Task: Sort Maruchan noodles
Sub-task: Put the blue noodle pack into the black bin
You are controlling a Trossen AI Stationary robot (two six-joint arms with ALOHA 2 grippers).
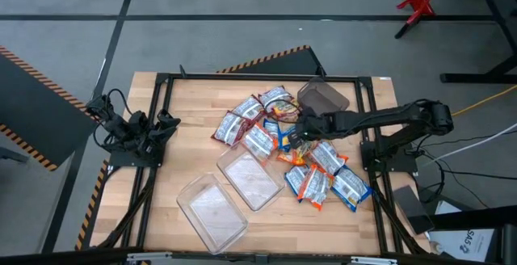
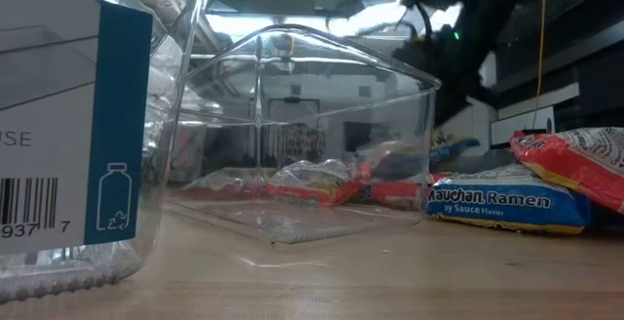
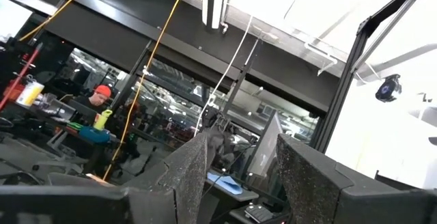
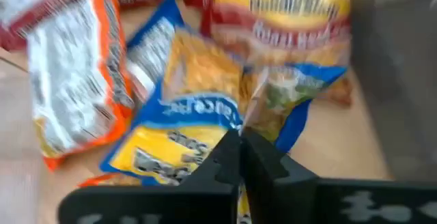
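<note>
Several Maruchan noodle packets (image 1: 266,132), blue, orange and red, lie in a loose pile on the wooden table, from its far middle to its near right. My right gripper (image 1: 297,132) reaches in from the right over the pile's middle. It is shut on a blue and yellow packet (image 4: 198,115), which lies among orange (image 4: 75,80) and red packets. In the low view a blue packet (image 2: 507,203) lies flat on the table and a red one (image 2: 575,159) rests tilted on it. My left gripper (image 3: 239,183) is open and touches nothing; that arm is folded at the table's left edge (image 1: 133,132). My right gripper pinches the blue packet between its two shut fingers (image 4: 225,159), at a raised crinkled fold near the packet's middle (image 4: 249,111). The fingers come from above, slanting down. The rest of the packet lies on its neighbours, and the fingertips hide the exact spot.
Two clear plastic tubs sit at the table's near middle (image 1: 250,176) (image 1: 212,208); in the low view they stand close to the camera (image 2: 312,115). A dark grey tub (image 1: 323,97) stands at the far right, just beyond my right gripper. Bare wood shows on the table's left half (image 1: 186,152).
</note>
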